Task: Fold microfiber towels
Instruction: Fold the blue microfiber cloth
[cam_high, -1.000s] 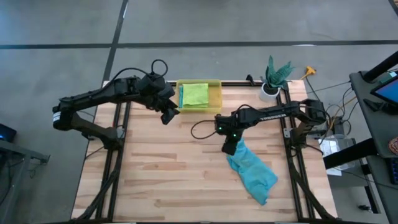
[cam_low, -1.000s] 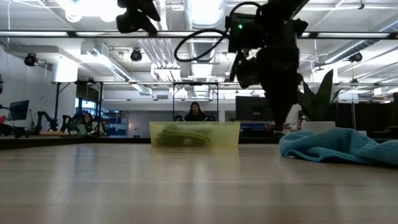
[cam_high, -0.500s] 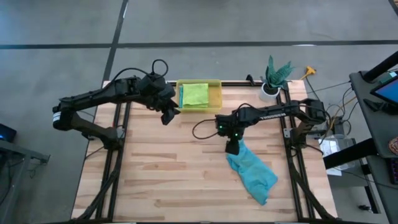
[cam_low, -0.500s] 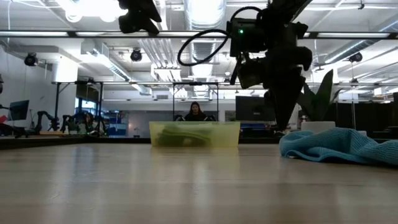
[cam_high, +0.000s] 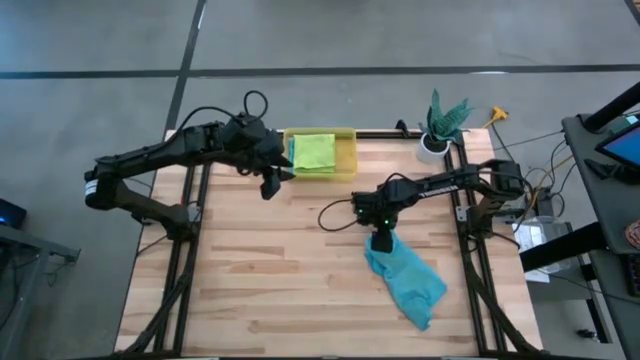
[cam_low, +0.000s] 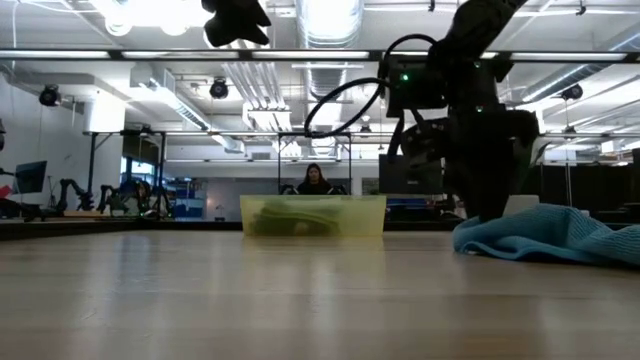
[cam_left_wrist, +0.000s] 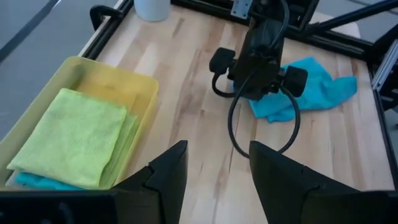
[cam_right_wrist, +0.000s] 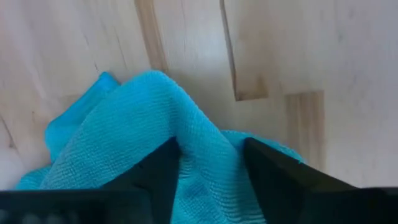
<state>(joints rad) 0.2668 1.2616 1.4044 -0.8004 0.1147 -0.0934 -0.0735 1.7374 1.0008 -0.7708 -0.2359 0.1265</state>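
The right hand (cam_high: 381, 242) has shifted since a second ago: it was sitting up at the top corner of the teal towel (cam_high: 407, 282) with its fingers pinched shut, and now it has slid a bit toward the right edge of the worktop (cam_high: 260, 270) and dropped lower, right down onto that same bunched corner. The fingers (cam_right_wrist: 155, 177) have spread apart too, with a ridge of teal cloth humped up between them, so it looks released and not really clamping anything. The towel itself hasn't budged much; it lies crumpled, trailing away from the right hand toward the near right corner of the worktop.

Pose-wise, the right arm reaches in from the right side, wrist bent so the hand points straight down at the cloth. In the low view it's nearly touching the wood just beside the heap.

The left hand (cam_high: 270, 180) hangs in about the same spot as before, up off the worktop, fingers (cam_left_wrist: 166, 171) apart and holding nothing. Just beside it is the yellow bin (cam_high: 345, 158), with a folded lime green towel (cam_high: 313, 152) on top and a teal edge (cam_left_wrist: 37, 182) peeking out beneath.
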